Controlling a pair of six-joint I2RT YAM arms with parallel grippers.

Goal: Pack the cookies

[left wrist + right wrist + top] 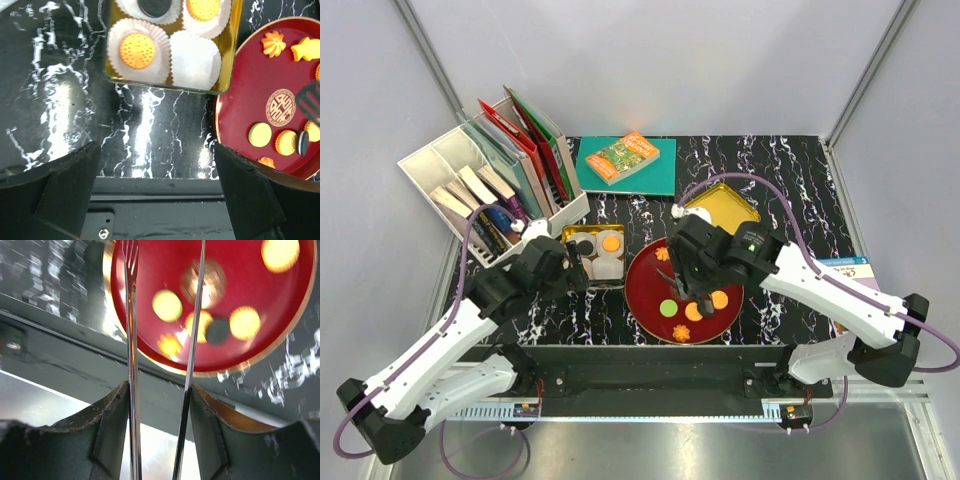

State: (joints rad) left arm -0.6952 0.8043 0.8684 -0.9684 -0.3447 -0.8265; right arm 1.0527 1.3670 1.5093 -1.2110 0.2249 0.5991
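Right wrist view: my right gripper (157, 405) is clamped on a pair of metal tongs (131, 350), one finger pressing each arm from outside, and the arms stand apart. Beyond them lies the red plate (165, 265), blurred, carrying the cookies (167, 305). A green one sits between the tong arms, an orange one under the right arm, and a dark one just right of it. My left gripper (157, 170) hangs with its fingers spread, holding nothing. Just ahead of it is a gold tin (165, 86) whose white paper cups (195, 57) hold more cookies, the nearest right cup empty.
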